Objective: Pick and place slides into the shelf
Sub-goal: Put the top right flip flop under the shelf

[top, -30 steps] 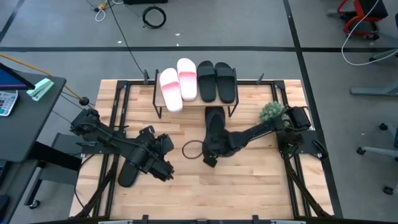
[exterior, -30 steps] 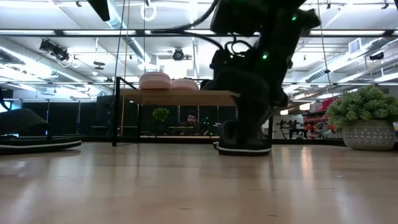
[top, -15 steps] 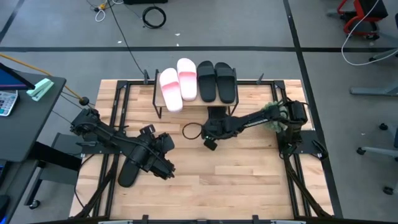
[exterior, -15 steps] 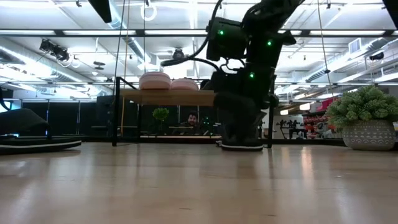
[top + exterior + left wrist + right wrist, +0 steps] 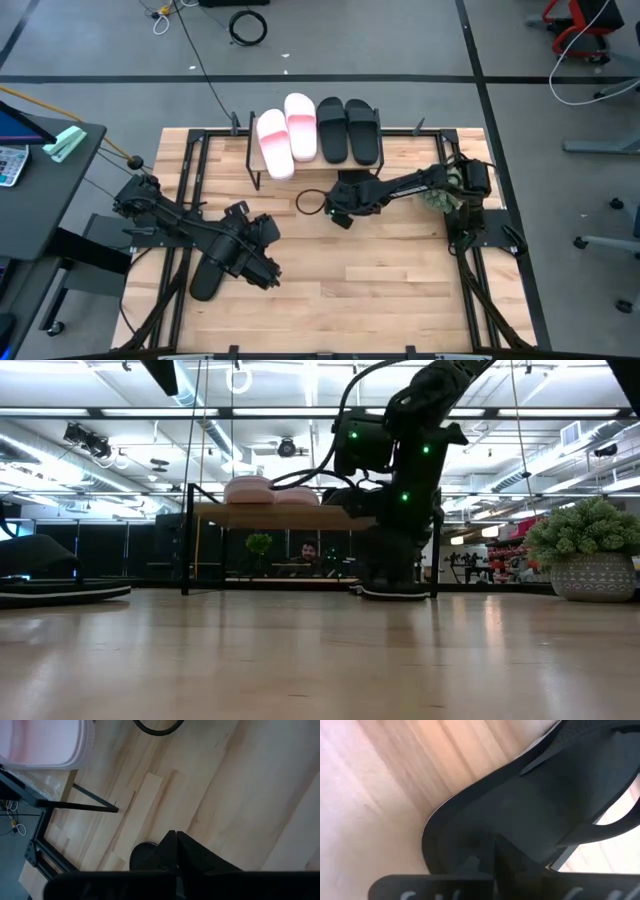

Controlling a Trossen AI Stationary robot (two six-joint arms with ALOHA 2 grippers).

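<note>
Shelf top: the shelf (image 5: 312, 165) carries four slides side by side, two pale pink slides (image 5: 285, 132) and two black slides (image 5: 347, 130).
Right gripper: the right gripper (image 5: 340, 205) is pushing a fifth black slide (image 5: 392, 591), its closed, empty fingers pressed on the sole in the right wrist view.
What has changed: a second ago this slide sat out in the middle of the tabletop (image 5: 380, 290) under the right arm. It has since been pushed back toward the shelf and now lies at the front edge of the frame, under the plank near its right end.
Low view: the sole rests on the tabletop beside the shelf's front right leg, below the plank.
Meaning: in my judgement the slide is almost placed; it needs a further push under the plank.
Left gripper: the left gripper (image 5: 250, 255) is closed with nothing in it, parked over the last black slide (image 5: 207, 278) near the table's left front.
Other: a potted plant (image 5: 586, 560) stands to the right, clear of the shelf.
Remaining: two slides are not yet stored.
</note>
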